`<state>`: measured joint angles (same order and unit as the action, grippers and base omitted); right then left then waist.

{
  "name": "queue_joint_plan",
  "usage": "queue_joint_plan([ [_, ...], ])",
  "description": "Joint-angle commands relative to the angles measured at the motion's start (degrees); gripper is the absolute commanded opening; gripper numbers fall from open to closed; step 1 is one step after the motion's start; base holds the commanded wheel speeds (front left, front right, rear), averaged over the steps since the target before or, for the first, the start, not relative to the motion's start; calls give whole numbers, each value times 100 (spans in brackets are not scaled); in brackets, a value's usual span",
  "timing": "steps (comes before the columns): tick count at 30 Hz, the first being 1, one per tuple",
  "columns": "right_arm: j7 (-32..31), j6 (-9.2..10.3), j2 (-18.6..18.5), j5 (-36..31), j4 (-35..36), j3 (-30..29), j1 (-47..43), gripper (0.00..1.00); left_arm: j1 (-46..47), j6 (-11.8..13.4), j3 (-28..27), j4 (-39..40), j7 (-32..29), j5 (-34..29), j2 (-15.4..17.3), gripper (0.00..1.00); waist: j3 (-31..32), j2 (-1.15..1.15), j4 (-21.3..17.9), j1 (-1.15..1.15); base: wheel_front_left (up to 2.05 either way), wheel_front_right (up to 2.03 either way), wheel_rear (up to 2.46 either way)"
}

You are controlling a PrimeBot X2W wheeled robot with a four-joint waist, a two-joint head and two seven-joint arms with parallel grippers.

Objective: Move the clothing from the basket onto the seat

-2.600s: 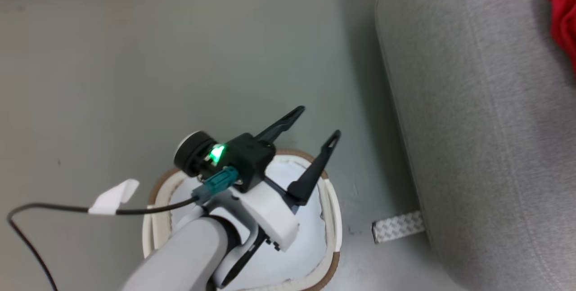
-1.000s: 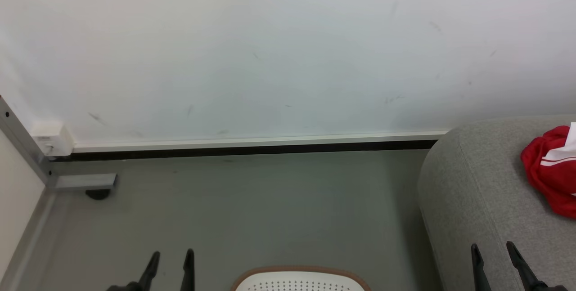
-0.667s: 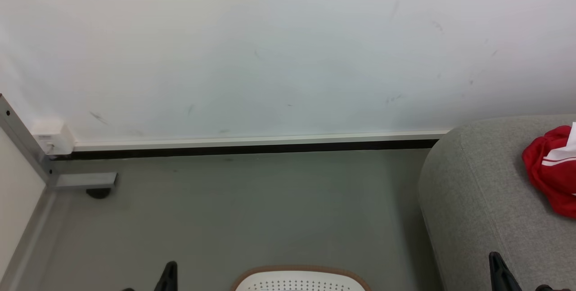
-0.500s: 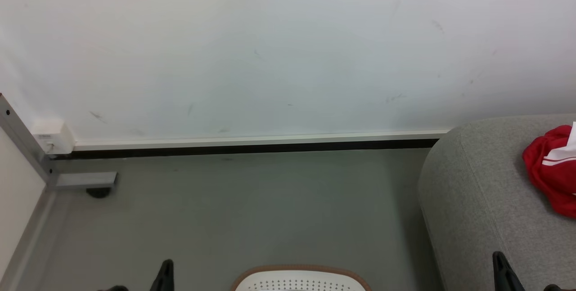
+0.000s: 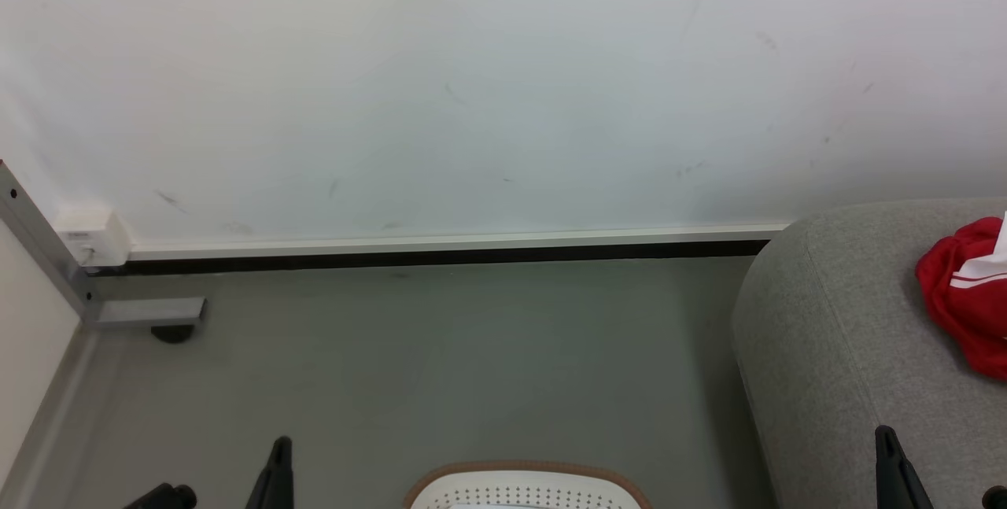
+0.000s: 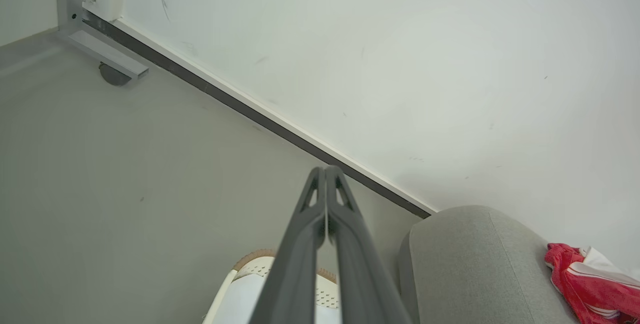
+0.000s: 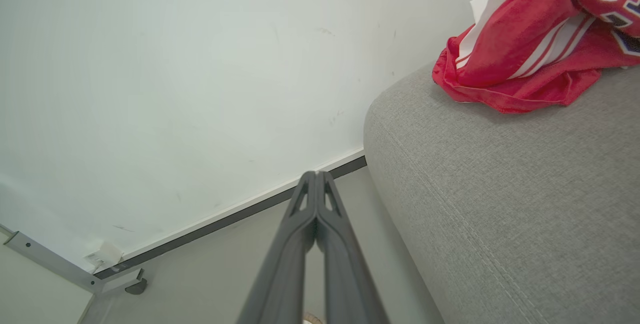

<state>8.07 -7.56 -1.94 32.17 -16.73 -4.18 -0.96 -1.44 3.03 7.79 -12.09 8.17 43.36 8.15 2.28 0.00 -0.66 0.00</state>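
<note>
The red jersey lies crumpled on the light-grey sofa at the right, with white stripes and a number print showing. The far rim of the white perforated basket peeks up at the bottom middle, on the floor left of the sofa. My left gripper is shut and holds nothing, low at the left of the basket. My right gripper is shut too and holds nothing, low in front of the sofa's end.
A white wall with a dark baseboard runs behind the grey floor. A metal frame foot with a caster and a small white box sit at the far left. A white cloth edge shows beside the jersey.
The head camera swung up from the basket to the wall and sofa. Over the last second both grippers went from fingers apart to shut and stayed near the bottom edge.
</note>
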Motion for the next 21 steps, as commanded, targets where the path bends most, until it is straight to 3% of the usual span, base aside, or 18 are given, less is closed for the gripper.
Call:
queue_joint_plan([
  [1,-47,3,-60,200,98,-31,194,0,141,-40,-80,99,-29,173,14,0,-2,0,1,0,0,0,0],
  [21,-452,5,-82,1854,137,-93,393,0,332,-237,-475,122,-441,1522,-136,0,-46,0,14,0,0,0,0],
])
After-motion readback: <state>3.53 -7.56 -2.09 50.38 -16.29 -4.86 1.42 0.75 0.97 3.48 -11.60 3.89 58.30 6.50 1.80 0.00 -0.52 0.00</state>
